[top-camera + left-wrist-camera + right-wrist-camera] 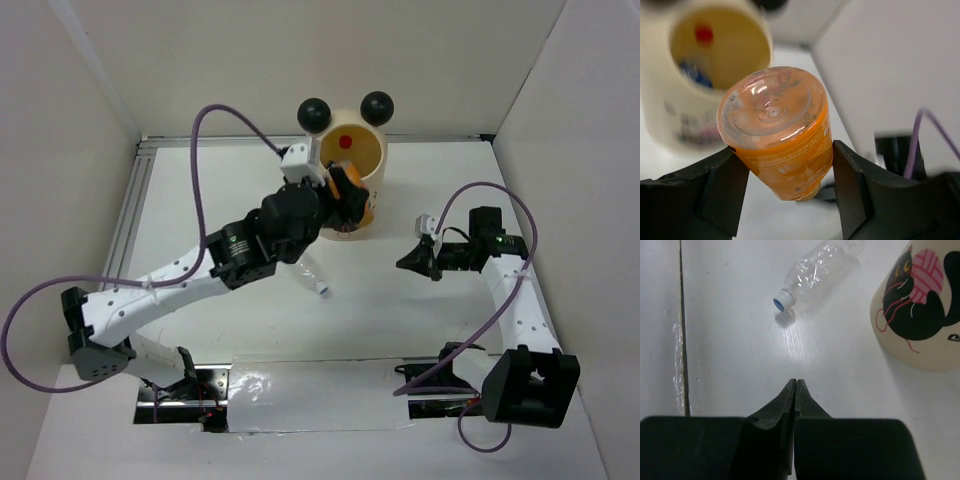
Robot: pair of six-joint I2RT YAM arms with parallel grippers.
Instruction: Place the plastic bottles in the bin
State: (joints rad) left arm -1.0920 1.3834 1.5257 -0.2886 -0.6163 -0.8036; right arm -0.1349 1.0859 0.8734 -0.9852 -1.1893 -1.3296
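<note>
My left gripper [343, 196] is shut on the orange bottle [349, 183], held tilted in the air against the near side of the bin's rim [380, 150]. In the left wrist view the orange bottle [775, 125] sits base-up between both fingers [720, 185], with the bin [665, 120] behind and to the left. The bin is yellow inside, and a red cap [346, 141] and something blue show in it. A clear crushed bottle [312, 275] with a blue-ringed cap lies on the table near the left arm; it also shows in the right wrist view [815, 272]. My right gripper [405, 262] is shut and empty, low over the table to the bin's right.
The bin's side [920, 315] shows a black cat with pink yarn. White walls enclose the table on the left, back and right. A metal rail [125, 215] runs along the left edge. A taped foil strip [300, 395] lies at the near edge.
</note>
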